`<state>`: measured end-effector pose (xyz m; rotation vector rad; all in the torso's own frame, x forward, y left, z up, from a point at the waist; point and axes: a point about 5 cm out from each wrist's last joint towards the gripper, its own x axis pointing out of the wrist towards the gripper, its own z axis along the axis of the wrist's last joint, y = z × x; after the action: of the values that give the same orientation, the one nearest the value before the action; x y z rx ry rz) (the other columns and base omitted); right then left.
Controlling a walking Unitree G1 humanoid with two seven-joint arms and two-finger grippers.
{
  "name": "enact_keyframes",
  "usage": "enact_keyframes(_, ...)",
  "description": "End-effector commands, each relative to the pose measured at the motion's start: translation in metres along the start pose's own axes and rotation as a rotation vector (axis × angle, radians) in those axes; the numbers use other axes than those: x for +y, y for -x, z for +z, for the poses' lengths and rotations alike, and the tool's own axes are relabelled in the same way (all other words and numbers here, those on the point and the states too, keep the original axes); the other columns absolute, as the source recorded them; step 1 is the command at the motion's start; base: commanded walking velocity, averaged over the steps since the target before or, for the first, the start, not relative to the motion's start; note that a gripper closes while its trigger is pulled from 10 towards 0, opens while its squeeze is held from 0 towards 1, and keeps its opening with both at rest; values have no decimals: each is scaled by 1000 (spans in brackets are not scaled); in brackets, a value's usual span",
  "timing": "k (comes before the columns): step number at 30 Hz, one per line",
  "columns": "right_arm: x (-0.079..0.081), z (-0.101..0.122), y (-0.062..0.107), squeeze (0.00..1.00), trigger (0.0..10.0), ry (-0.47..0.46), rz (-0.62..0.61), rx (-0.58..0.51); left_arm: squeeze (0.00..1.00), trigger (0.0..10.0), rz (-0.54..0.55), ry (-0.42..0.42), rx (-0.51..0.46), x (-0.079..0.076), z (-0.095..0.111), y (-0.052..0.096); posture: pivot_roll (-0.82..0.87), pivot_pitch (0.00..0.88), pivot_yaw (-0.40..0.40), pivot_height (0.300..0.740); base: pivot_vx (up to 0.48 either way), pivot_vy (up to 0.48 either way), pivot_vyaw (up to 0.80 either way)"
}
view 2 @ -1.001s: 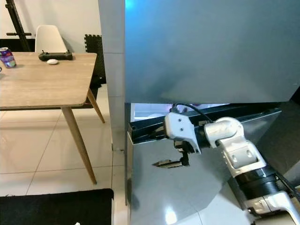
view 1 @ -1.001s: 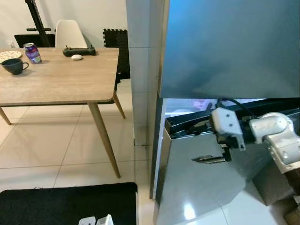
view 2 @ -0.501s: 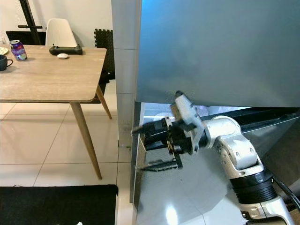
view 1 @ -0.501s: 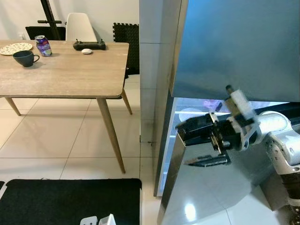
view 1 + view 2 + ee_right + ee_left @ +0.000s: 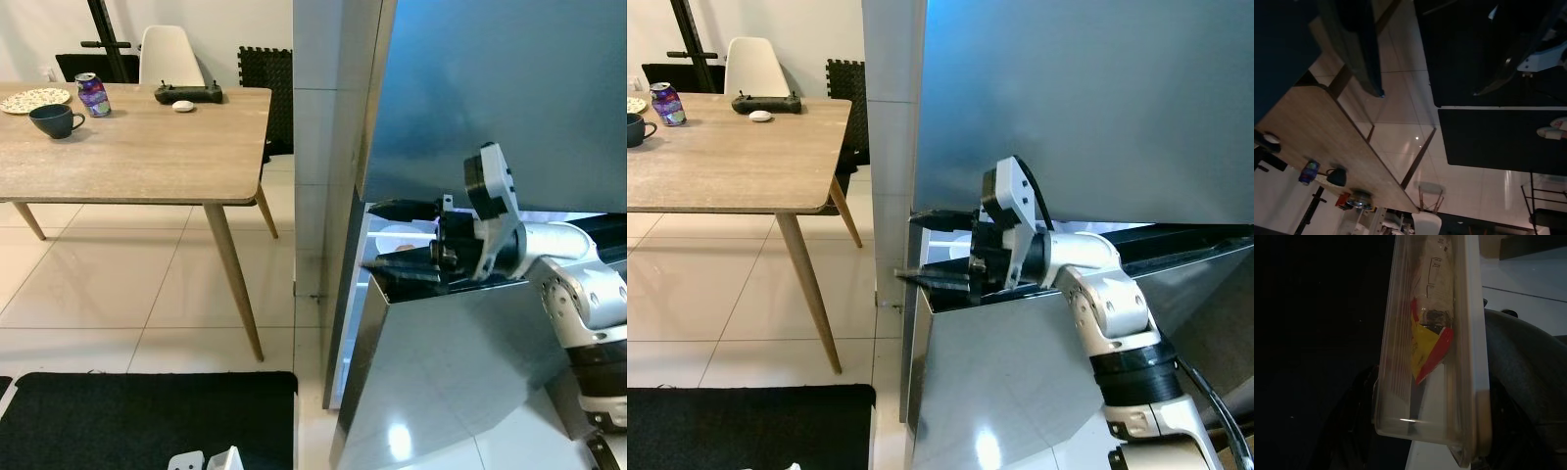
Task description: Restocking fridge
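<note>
The right gripper (image 5: 392,235) is held at the open edge of the fridge's lower door (image 5: 460,372), its two black fingers pointing toward the robot's left, one above the other. The jaws are spread wide, the upper finger (image 5: 404,209) level with the gap under the upper door (image 5: 490,98), the lower finger lying along the top edge of the lower door. That door stands ajar, and a lit interior with a pale dish-like shape is seen behind it.

In the left wrist view a clear plastic container (image 5: 1430,347) is held between the jaws of the left gripper (image 5: 1427,431), its long axis running along the fingers and pointing away from the wrist. Inside it a packet with red and yellow printing (image 5: 1427,345) can be made out, though the dark picture leaves its contents uncertain.

To the robot's left stands the wooden table (image 5: 137,157). Near its far left corner are placed a dark mug (image 5: 54,120), a purple can (image 5: 92,95) and a patterned plate (image 5: 34,98); a black controller (image 5: 187,93) and a small white object (image 5: 182,106) lie near the far right corner. A white chair (image 5: 171,59) is set behind it.
</note>
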<state>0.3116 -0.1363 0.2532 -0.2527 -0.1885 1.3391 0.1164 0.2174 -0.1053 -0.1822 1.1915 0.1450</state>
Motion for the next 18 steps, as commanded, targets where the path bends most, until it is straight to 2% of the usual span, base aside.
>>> enact_keyframes(1, 0, 1, 3, 0, 0, 5, 1, 16, 0, 10000, -17, 0, 4, -6, -2, -1, -63, 0, -43, 740, 0, 0, 0)
enact_keyframes(6, -1, 2, 3, 0, 0, 11, -1, 25, 0, 10000, -17, -1, 4, -6, -1, -1, -63, 0, -44, 740, 0, 0, 0)
enact_keyframes(12, -7, -2, 3, 0, 0, 82, -50, 115, 0, 10000, -18, -5, 4, -6, -1, -1, -65, 0, -42, 740, 0, 0, 0)
enact_keyframes(13, -8, -2, 3, 0, 1059, 90, -53, 129, 0, 10000, -19, -6, 3, -6, -1, -1, -65, 0, -42, 740, 0, 0, 0)
enact_keyframes(14, -7, -3, 3, 0, 9255, 91, -46, 132, 0, 10000, -20, -7, 3, -7, 0, -1, -65, 0, -42, 740, 0, 0, 0)
enact_keyframes(16, -6, -2, 3, 0, 9255, 88, -39, 128, 0, 10000, -20, -7, 2, -7, 0, -1, -65, 0, -42, 740, 0, 0, 0)
enact_keyframes(17, -2, 0, 3, 0, 10000, 78, -6, 99, 0, 10000, -20, -8, 2, -7, 0, -1, -65, 0, -42, 740, 0, 0, 0)
enact_keyframes(18, 2, 2, 2, 0, 10000, 72, 18, 79, 0, 10000, -20, -8, 2, -7, 0, -1, -65, 0, -42, 740, 0, 0, 0)
